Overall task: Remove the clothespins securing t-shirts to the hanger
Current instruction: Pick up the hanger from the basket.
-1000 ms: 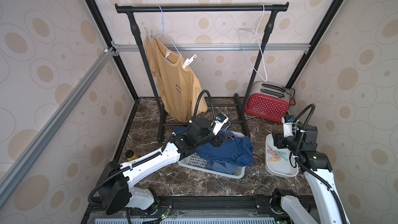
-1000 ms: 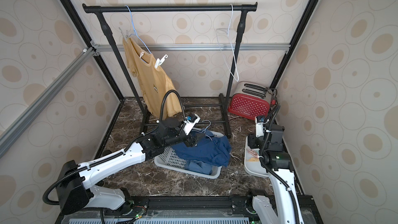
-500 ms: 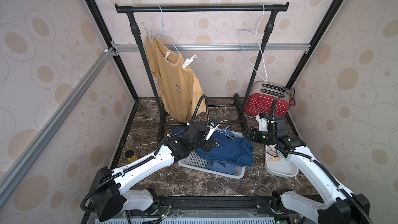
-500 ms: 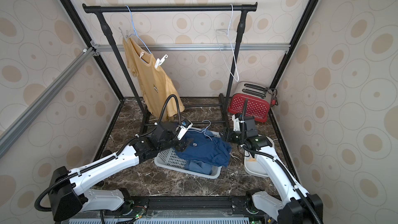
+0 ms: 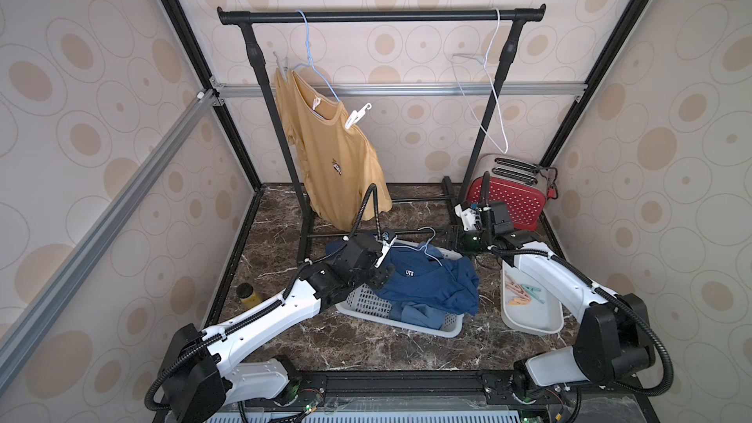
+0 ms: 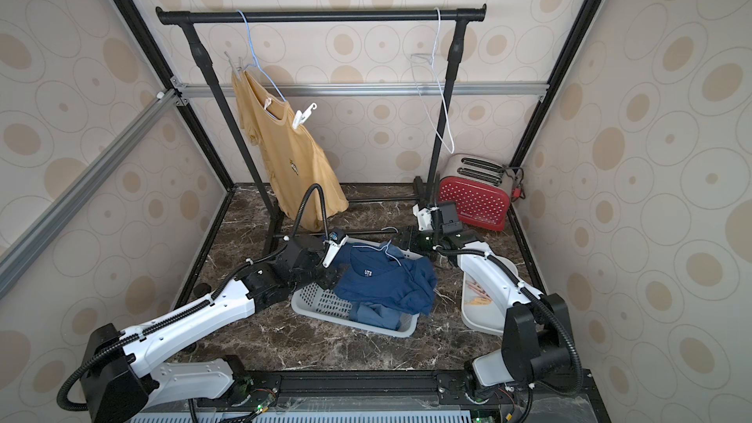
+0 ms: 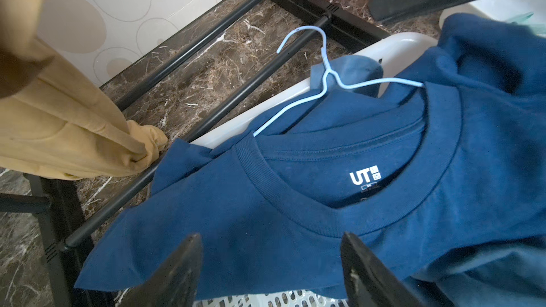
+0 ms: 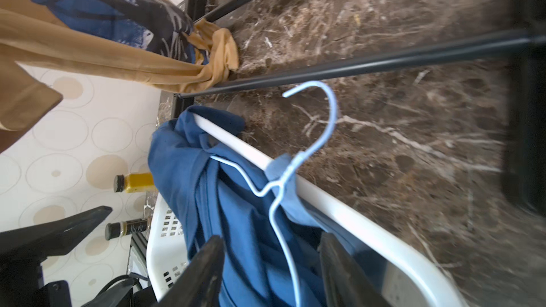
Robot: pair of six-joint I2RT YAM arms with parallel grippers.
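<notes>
Clothespins (image 5: pixel 523 292) loose in white tray (image 5: pixel 537 318)

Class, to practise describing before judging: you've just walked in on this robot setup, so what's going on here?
A dark blue t-shirt on a light blue hanger lies in a white basket. The left gripper hovers open over that shirt. The right gripper is open, with the hanger wire beyond its fingertips. A yellow t-shirt hangs on the rack, with a white clothespin at its shoulder. Loose clothespins lie in a white tray.
</notes>
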